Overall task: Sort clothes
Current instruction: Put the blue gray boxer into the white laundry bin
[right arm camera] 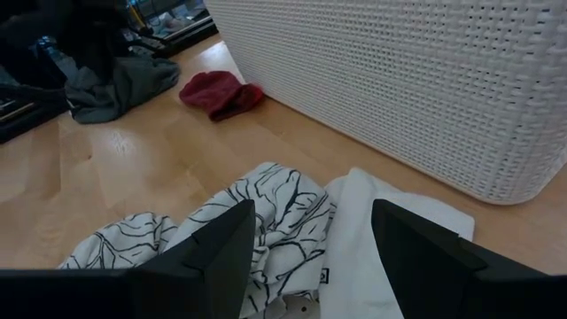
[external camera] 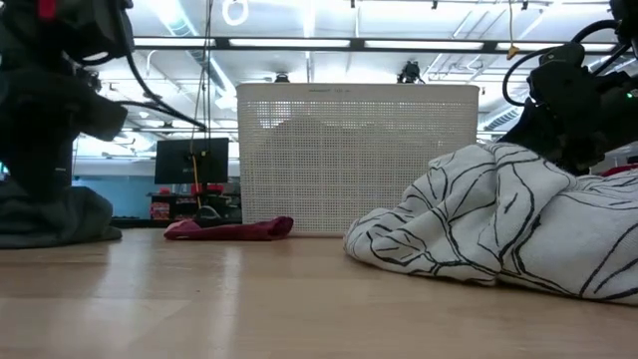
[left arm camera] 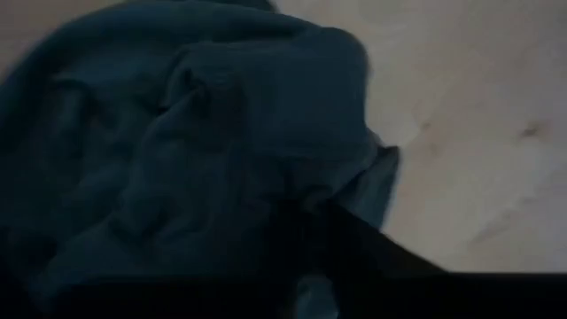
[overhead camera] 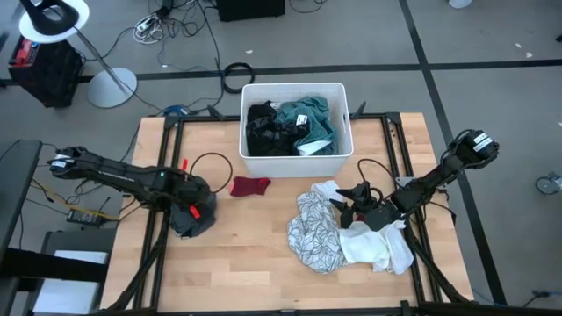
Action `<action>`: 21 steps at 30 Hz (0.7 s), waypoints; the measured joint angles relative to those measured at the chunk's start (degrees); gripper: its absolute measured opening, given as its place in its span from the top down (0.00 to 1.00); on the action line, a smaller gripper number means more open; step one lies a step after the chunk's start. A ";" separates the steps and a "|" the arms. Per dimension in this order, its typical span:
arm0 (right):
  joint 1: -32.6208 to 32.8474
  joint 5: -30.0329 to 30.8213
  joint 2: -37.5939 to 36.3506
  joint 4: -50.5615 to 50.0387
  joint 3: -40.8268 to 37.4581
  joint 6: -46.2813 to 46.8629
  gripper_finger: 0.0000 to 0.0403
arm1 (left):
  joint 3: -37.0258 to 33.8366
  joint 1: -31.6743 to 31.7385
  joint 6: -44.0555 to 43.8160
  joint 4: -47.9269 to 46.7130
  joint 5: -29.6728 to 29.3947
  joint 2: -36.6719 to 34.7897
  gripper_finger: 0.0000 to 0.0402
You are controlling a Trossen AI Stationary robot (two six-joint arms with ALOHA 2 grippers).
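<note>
Closest to me, my left gripper [overhead camera: 195,213] is pressed down into the dark grey garment [overhead camera: 189,219] on the counter [overhead camera: 255,254]; the jaws have bitten. It's floppy, so hold a bunched fold. Right gripper [overhead camera: 349,209] gapes above the black-veined white cloth [overhead camera: 316,230]. Red piece [overhead camera: 250,185] and bin [overhead camera: 296,89] sit beyond.

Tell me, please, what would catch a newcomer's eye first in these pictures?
Probably the white bin at the table's far edge, already holding black clothes and a teal piece. Next, the white-patterned garment heaped under the right gripper, whose jaws are open. On the left, the left gripper presses into a grey garment, beside a small red piece.
</note>
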 joint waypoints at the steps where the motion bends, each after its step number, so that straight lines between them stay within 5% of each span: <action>1: 0.00 0.00 0.00 0.00 0.00 0.00 0.43 | -0.14 0.01 0.22 1.22 0.58 0.00 0.94; 13: 0.00 0.00 0.00 0.02 0.00 0.00 0.43 | 4.75 0.00 6.27 20.67 2.14 -0.07 1.00; 21: 0.00 0.00 0.00 0.02 0.00 0.00 0.43 | 14.71 0.00 12.47 20.50 -1.06 -0.06 1.00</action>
